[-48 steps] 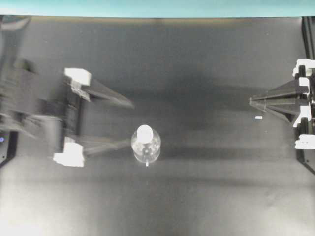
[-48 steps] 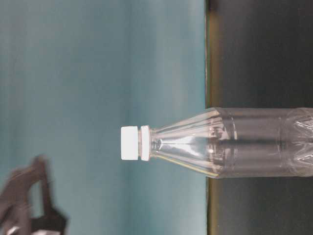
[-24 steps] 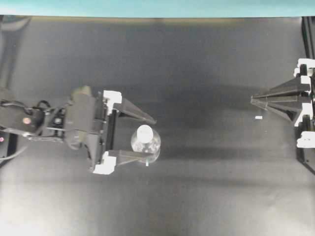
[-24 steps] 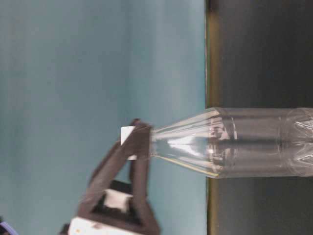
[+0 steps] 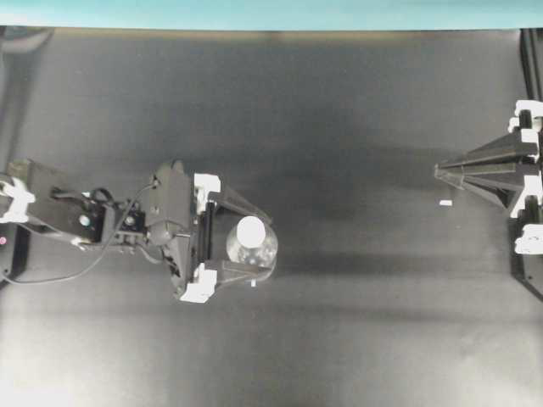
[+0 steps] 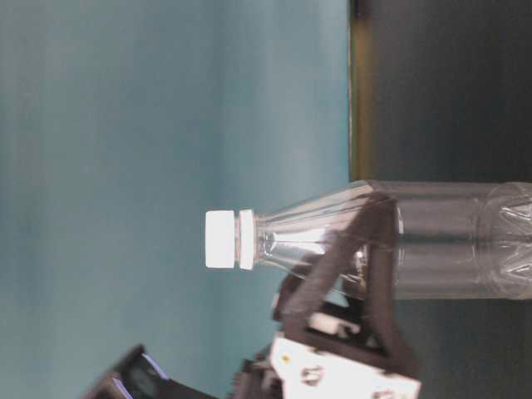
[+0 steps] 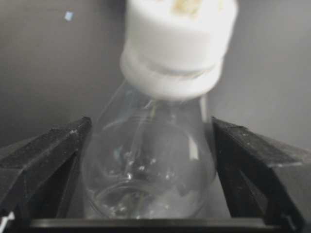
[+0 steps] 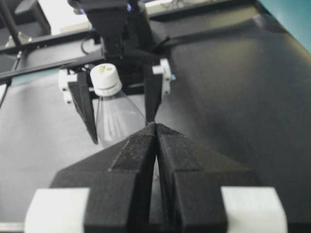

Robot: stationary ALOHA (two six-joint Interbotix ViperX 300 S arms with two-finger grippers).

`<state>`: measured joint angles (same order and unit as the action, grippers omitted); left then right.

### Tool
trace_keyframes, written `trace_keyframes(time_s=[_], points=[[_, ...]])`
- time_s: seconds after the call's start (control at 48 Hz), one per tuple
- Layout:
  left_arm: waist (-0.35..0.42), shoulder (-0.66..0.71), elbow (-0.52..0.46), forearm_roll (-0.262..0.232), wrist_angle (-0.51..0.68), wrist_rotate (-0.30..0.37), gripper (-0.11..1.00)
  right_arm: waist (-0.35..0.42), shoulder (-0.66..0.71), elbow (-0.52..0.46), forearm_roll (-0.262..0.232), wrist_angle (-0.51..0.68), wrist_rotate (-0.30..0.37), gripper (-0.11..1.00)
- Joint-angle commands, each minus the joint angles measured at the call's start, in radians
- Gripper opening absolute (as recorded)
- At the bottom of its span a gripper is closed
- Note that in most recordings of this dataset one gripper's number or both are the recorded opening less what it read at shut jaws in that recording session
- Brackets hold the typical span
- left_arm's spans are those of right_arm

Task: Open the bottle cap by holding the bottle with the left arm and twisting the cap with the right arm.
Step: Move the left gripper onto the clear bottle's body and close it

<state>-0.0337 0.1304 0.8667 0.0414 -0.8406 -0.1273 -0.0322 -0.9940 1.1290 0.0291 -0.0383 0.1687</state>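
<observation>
While your left gripper (image 5: 243, 239) stands spread around the bottle (image 5: 252, 251) left of centre on the black table (image 5: 356, 127), an uneven squeeze could tip it. Your right gripper (image 5: 441, 170), fingers pressed together, waits at far right. The left wrist view shows no clear gap beside either finger (image 7: 46, 150); the cap (image 7: 180, 41) is untouched.

No legible txt/labels in any view.

Robotics lab bench, matte black tabletop (image 5: 356, 127) bare but for a clear test bottle (image 5: 252, 246), plain teal backdrop wall (image 5: 271, 12) behind it, two black robot arms mounted at opposite ends, exposed cables (image 5: 51, 273), metal frame rails (image 8: 43, 65) at the edge
</observation>
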Motion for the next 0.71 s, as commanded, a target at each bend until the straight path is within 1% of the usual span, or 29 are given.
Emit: trace_keyframes(time_s=[0.0, 0.312, 0.417, 0.479, 0.583, 0.687], points=[[-0.009, 0.034, -0.003, 0.005, -0.003, 0.002, 0.99, -0.008, 0.005, -0.025, 0.002, 0.005, 0.021, 0.00], [-0.012, 0.107, 0.009, 0.005, -0.002, -0.002, 0.99, -0.008, 0.006, -0.025, 0.002, 0.023, 0.063, 0.00], [-0.014, 0.127, 0.011, 0.005, 0.005, -0.002, 0.99, 0.014, 0.018, -0.029, 0.005, 0.032, 0.101, 0.00], [-0.017, 0.138, 0.009, 0.005, 0.005, -0.003, 0.99, 0.023, 0.021, -0.031, 0.005, 0.052, 0.126, 0.00], [-0.023, 0.140, 0.005, 0.005, 0.009, 0.000, 0.99, 0.034, 0.025, -0.032, 0.005, 0.118, 0.166, 0.00], [-0.023, 0.140, 0.003, 0.005, 0.020, 0.003, 0.99, 0.040, 0.025, -0.035, 0.005, 0.155, 0.178, 0.00]])
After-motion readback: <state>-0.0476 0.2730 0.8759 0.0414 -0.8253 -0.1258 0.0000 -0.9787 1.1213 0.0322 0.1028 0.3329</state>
